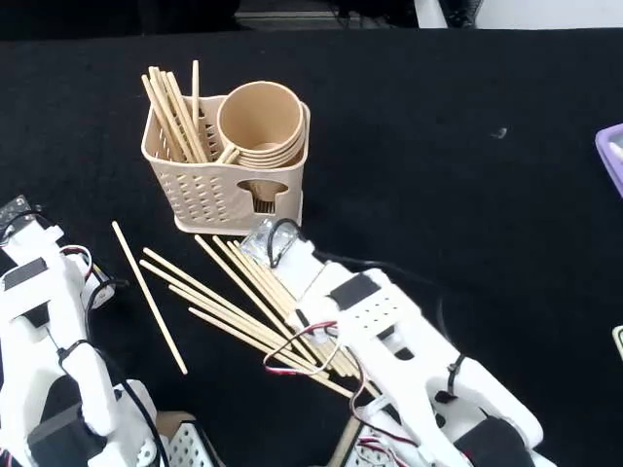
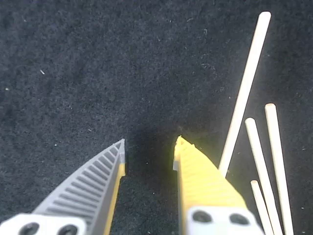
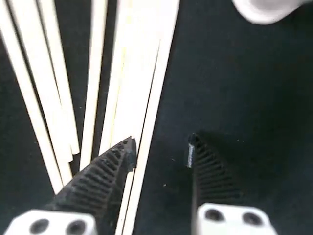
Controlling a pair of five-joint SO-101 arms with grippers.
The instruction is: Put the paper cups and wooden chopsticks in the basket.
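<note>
Black cloth covers the worktop (image 1: 467, 195) from side to side. Two white arms sit along its near edge: the left arm (image 1: 49, 331) is at the side of the high view, and the right arm (image 1: 389, 331) lies angled toward the middle, its front end just short of the basket (image 1: 209, 190).

That basket is a beige plastic one with perforated walls, standing upright. A nested stack of paper cups (image 1: 261, 122) sits mouth-up in one side of it, and a bunch of wooden chopsticks (image 1: 175, 112) leans in the other side, their ends poking above the rim.

More chopsticks are out on the cloth — a fanned bundle of loose chopsticks (image 1: 234, 302) lies between the arms and partly under the right one. A single chopstick (image 1: 148, 295) lies apart from them, nearer the left arm.

The right jaws are spread, with one black tip over the edge of the bundle and the other over bare cloth. The left jaws — one grey, one yellow — are spread too, hanging above bare cloth with the single chopstick just beside the yellow one.

A corner of a purple object (image 1: 611, 161) shows at the far side.
</note>
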